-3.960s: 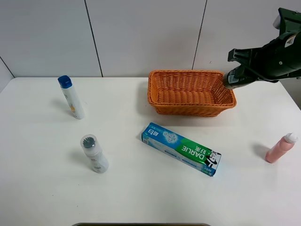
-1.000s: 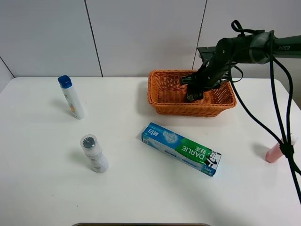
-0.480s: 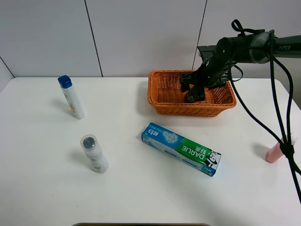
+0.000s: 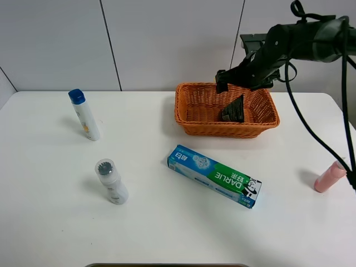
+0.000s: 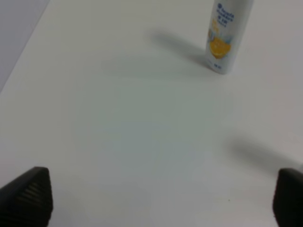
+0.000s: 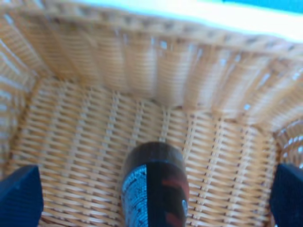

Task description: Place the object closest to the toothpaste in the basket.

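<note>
Worktop [image 4: 167, 233]: a plain white surface seen from above, with a pale panelled wall behind it.
Left pincer [image 5: 163, 198]: seen only by its own wrist camera. Its two dark fingertips [image 5: 26, 196] are spread wide over bare worktop and grasp nothing; it is released.
Blue-capped bottle [image 4: 84, 114]: a white bottle standing upright at the far left of the worktop. The left wrist camera also catches its lower part [image 5: 227, 35], well apart from the left pincer.
Grey-capped bottle [image 4: 110, 181]: a small pale bottle nearer the front edge, to the left of the middle.
Toothpaste box [image 4: 214, 175]: a long blue, green and white carton lying flat and slanted near the middle, just in front of the basket.
Basket [image 4: 222, 128]: orange wicker, rectangular, at the back of the worktop right of the middle.
Dark bottle [image 4: 233, 108]: the task's thing is inside the basket, in its right half, on the woven floor. The right wrist camera shows it as a dark cylinder with a printed label [image 6: 154, 189].
Right pincer [image 4: 245, 83]: hangs above the basket on a black arm. Its fingertips [image 6: 19, 198] are spread far apart on either side of the dark bottle without touching it; it is released.
Pink bottle [image 4: 329, 177]: tilted at the far right edge, well apart from everything else.
</note>
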Robot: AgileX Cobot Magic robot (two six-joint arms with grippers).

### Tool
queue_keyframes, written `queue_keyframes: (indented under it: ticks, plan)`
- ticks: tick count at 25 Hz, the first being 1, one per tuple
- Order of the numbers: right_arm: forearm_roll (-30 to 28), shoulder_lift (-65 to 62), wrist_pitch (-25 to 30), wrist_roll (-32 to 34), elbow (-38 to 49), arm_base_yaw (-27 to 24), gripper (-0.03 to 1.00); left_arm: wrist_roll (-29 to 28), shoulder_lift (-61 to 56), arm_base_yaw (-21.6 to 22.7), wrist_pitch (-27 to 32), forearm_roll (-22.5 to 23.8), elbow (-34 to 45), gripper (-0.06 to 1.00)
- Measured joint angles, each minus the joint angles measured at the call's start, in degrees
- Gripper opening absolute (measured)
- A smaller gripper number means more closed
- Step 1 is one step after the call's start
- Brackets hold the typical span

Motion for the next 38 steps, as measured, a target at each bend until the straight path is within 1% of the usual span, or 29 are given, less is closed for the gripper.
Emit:
queue_keyframes:
  ticks: [9,19,25,31,38]
  plan:
    - [-0.5,-10.5,3.8,0.3,0.0,0.0,0.99,0.0,0.0,0.0,0.0,0.0,0.0,0.94]
    - [-2.1,-27.4,10.9,0.5,0.0,0.0,0.99,0.0,0.0,0.0,0.0,0.0,0.0,0.94]
    - [-2.6,-36.1,19.3,0.6,0.0,0.0,0.99,0.0,0.0,0.0,0.0,0.0,0.0,0.94]
    - [-2.6,-41.9,28.6,0.6,0.0,0.0,0.99,0.0,0.0,0.0,0.0,0.0,0.0,0.94]
    - [-2.6,-48.6,37.6,0.6,0.0,0.0,0.99,0.0,0.0,0.0,0.0,0.0,0.0,0.94]
